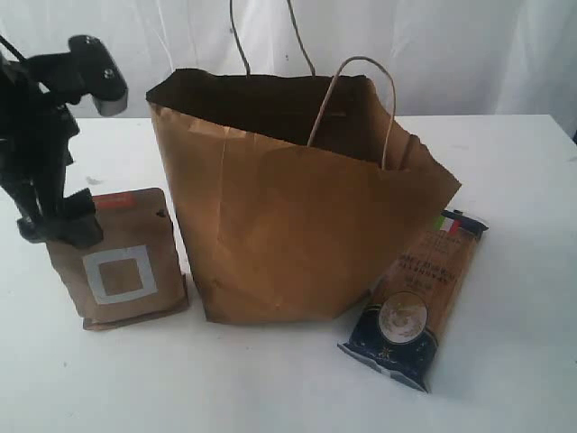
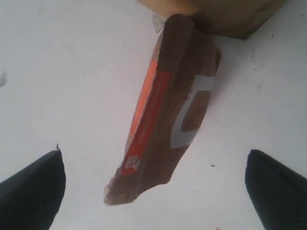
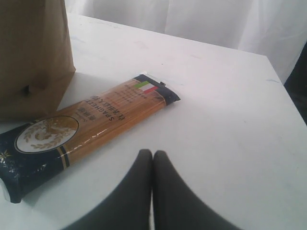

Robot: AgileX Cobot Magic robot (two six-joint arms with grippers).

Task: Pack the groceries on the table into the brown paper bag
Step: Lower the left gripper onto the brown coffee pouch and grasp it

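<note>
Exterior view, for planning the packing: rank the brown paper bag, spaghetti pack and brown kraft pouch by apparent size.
1. brown paper bag, clearly largest.
2 and 3. spaghetti pack and brown kraft pouch look alike: pack longer, pouch wider, so unranked.

L arm (image 1: pixel 36 135) is standing upright at left edge of ext. view, wrist pointing down. L gripper (image 2: pixel 154 153) is holding its fingers (image 2: pixel 33 187) wide apart, nothing touching them. R gripper (image 3: pixel 152 154) is pressing its fingers (image 3: pixel 139 187) tight together, no gap, nothing between.
</note>
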